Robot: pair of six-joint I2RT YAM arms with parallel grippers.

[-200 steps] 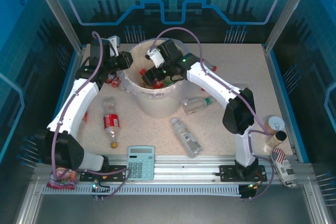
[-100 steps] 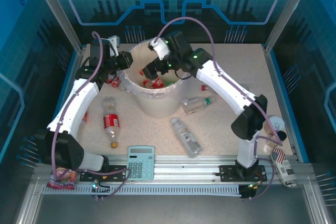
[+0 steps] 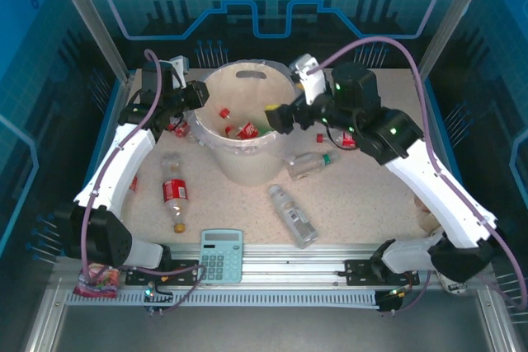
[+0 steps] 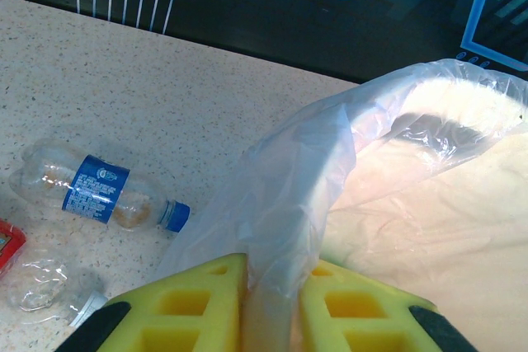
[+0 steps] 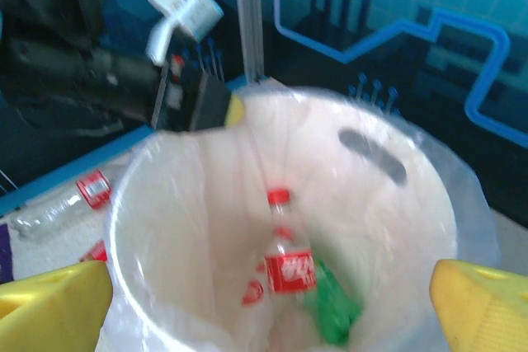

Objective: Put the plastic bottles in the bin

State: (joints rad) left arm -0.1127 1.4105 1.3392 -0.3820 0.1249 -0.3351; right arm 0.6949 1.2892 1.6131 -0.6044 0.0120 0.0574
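Plastic bottles (image 3: 292, 214) look clear and glossy; the bin (image 3: 247, 166), matt cream plastic.

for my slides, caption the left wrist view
left gripper clamping the clear bag liner of the round cream-white plastic bin

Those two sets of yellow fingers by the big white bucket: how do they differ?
The left fingers are pinched shut on the rim of the bin and its bag liner; the right fingers are spread wide. The left fingers hold something; the right fingers have nothing between them. The left fingers are at the bin's left rim, the right fingers at its right. Both pairs are yellow and close to the bin.
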